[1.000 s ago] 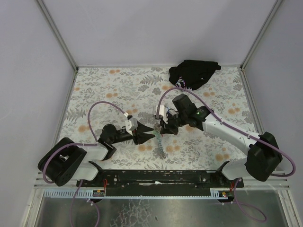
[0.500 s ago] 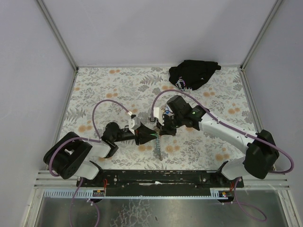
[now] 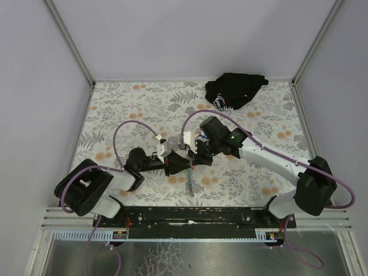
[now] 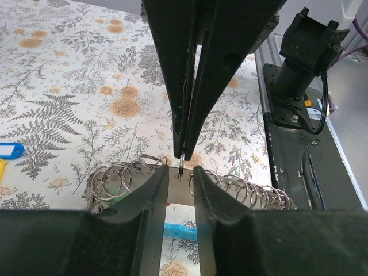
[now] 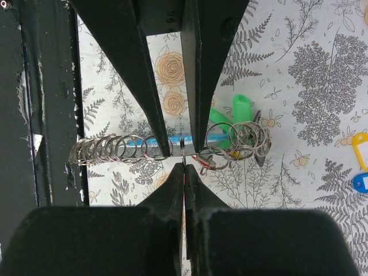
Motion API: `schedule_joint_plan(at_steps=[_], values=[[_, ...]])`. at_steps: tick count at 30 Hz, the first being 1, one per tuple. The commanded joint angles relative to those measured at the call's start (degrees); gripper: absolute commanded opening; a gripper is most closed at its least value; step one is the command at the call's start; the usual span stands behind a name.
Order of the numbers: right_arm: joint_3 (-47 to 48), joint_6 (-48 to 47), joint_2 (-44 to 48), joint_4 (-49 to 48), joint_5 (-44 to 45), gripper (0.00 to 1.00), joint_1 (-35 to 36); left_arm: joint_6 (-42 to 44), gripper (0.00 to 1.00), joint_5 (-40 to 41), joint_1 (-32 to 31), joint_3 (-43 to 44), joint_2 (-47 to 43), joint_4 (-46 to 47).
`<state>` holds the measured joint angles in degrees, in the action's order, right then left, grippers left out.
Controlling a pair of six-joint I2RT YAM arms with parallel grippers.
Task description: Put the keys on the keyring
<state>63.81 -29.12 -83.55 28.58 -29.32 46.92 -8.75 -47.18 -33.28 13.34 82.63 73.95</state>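
A strap [image 5: 129, 150] strung with several metal rings hangs level above the table. My right gripper [image 5: 184, 167] is shut on one thin ring, the keyring [image 5: 182, 145], at the strap's middle. My left gripper [image 4: 180, 173] is open by a narrow gap, with its fingers [image 5: 146, 75] on either side of that ring and not touching it. In the top view the left gripper [image 3: 179, 165] and right gripper [image 3: 192, 160] meet tip to tip. Green tags [image 5: 232, 110] hang by the rings. The keys show only as a blue tag [image 5: 360, 183] on the table.
A yellow tag [image 5: 362, 144] lies beside the blue one. A black cloth bundle [image 3: 234, 89] sits at the back right. The black mounting rail [image 3: 195, 215] and the arm bases run along the near edge, close under the strap's end.
My left gripper has barely moved, and its jaws have narrowed. My right gripper has shifted slightly left, still shut on the ring.
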Motion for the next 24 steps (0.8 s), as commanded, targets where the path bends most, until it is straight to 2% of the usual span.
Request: schedule_joint_plan(at_steps=[1, 8, 11, 16, 20, 24], values=[[3.7, -0.3, 0.0, 0.0, -0.1, 0.0, 1.0, 0.1, 0.21, -1.1, 0.0, 1.5, 0.8, 3.5], [4.1, -0.4, -0.1, 0.5, 0.4, 0.0, 1.2, 1.0, 0.02, -0.6, 0.0, 1.4, 0.2, 2.2], [3.9, 0.1, 0.6, 0.1, 0.7, 0.02, 1.2, 1.4, 0.0, 0.8, 0.0, 0.7, -0.4, 2.2], [1.8, 4.2, 4.0, -5.1, 5.2, 0.21, 0.6, 0.9, 0.0, 5.3, 0.1, -1.5, -0.9, 5.1], [-0.5, 9.5, 6.5, -11.1, 9.1, 0.41, -2.2, -0.2, 0.0, 10.0, 0.5, -3.7, -0.8, 9.1], [-1.2, 14.7, 5.8, -15.0, 13.7, 0.48, -5.9, -1.1, 0.0, 12.3, 0.9, -4.7, -0.3, 11.5]])
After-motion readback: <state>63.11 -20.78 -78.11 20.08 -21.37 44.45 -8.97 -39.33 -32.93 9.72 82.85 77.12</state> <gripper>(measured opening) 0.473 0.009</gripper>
